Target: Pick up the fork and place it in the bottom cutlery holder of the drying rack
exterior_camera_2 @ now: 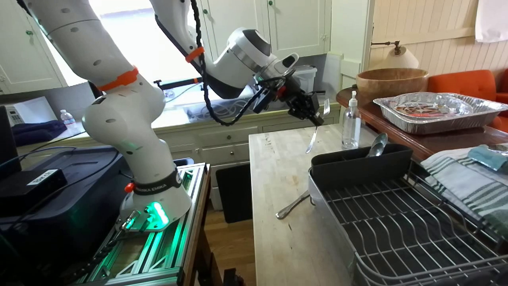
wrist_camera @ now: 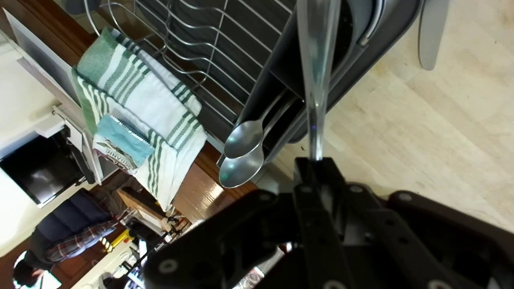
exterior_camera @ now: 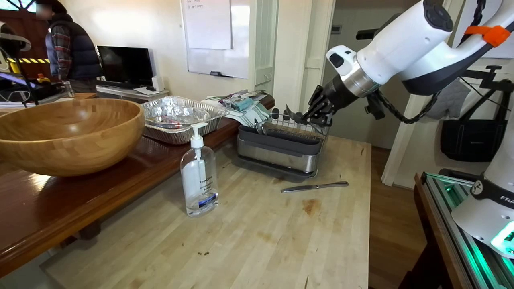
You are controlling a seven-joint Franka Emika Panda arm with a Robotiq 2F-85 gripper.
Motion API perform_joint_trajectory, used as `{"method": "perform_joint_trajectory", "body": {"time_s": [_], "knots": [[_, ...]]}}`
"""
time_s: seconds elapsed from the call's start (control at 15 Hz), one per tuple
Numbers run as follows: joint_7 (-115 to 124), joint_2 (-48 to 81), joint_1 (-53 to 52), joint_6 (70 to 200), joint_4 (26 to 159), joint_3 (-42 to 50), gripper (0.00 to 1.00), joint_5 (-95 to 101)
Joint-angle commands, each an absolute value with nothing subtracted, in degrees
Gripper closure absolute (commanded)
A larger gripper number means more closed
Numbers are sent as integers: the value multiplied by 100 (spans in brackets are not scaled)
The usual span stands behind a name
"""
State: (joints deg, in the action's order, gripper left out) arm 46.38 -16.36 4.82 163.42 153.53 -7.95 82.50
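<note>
As jaws grip fork [wrist_camera: 318,76], abv tbl [exterior_camera: 281,228], gap to rack [exterior_camera: 277,155] rim

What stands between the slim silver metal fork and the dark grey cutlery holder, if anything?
Nothing visible blocks the fork held by the black gripper from the holder; two silver metal spoons occupy one compartment.

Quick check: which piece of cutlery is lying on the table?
The knife, lying flat on the pale wooden table beside the drying rack. The fork is held in the jaws, and two spoons rest in the dark cutlery holder.
</note>
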Motion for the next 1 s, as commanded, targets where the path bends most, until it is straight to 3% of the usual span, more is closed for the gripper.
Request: {"method": "perform_joint_trajectory", "body": {"time_s": [0.0, 0.93], "knots": [[5387, -1763, 629, 16618, 15447, -727, 98, 8985], [8536, -1429, 346, 16737, 14930, -373, 98, 12147]]}}
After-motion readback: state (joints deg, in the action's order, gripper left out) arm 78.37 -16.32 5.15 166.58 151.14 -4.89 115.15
